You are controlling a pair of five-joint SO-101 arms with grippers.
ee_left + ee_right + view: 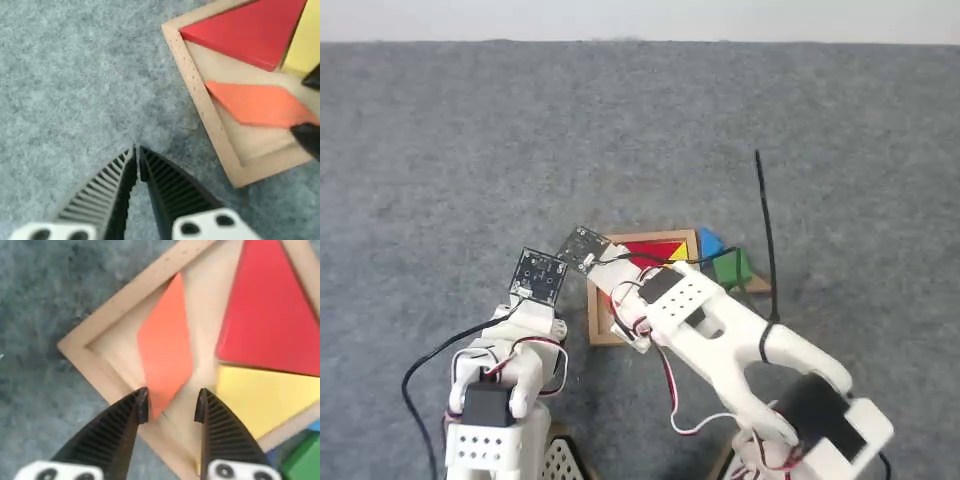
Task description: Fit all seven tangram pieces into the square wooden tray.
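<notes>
Orange piece seems loose, tip hidden, between parted right jaws; left jaws clenched.

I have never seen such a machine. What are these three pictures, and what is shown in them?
These are robot arms: a left arm and a right arm, over a grey carpet. One picture looks down from above; the others come from wrist cameras. The tray holds a red, a yellow and an orange piece; a blue and a green piece lie outside it. The left gripper is shut over the carpet, holding nothing. The right gripper is open over the orange piece.
</notes>
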